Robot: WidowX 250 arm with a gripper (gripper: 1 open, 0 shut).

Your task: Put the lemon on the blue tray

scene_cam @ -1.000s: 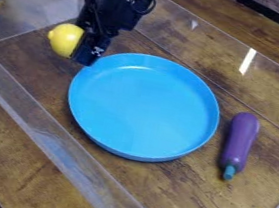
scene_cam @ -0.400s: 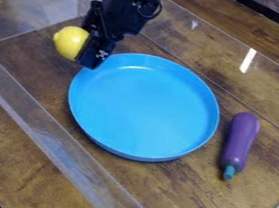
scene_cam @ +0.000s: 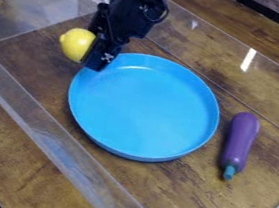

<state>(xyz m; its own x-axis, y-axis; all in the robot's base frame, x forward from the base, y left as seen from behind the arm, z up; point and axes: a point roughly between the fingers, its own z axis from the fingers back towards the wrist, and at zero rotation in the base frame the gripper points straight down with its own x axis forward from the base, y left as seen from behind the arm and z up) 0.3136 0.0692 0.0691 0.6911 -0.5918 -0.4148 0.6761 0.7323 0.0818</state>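
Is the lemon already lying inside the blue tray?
No, the lemon is still outside the blue tray, beyond its upper-left rim, at the gripper.

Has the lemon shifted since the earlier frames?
Yes. The lemon, held in the gripper, has drifted slightly right, toward the rim of the blue tray, which stayed put.

Even, fairly bright light falls from above on the wooden worktop (scene_cam: 13, 145), casting only faint, soft shadows. A white streak of glare (scene_cam: 248, 60) marks the clear plastic sheet at two o'clock, with paler sheen along its folds at ten o'clock. The low-resolution picture is soft throughout; the dark end effector (scene_cam: 99, 56) loses detail in shade.
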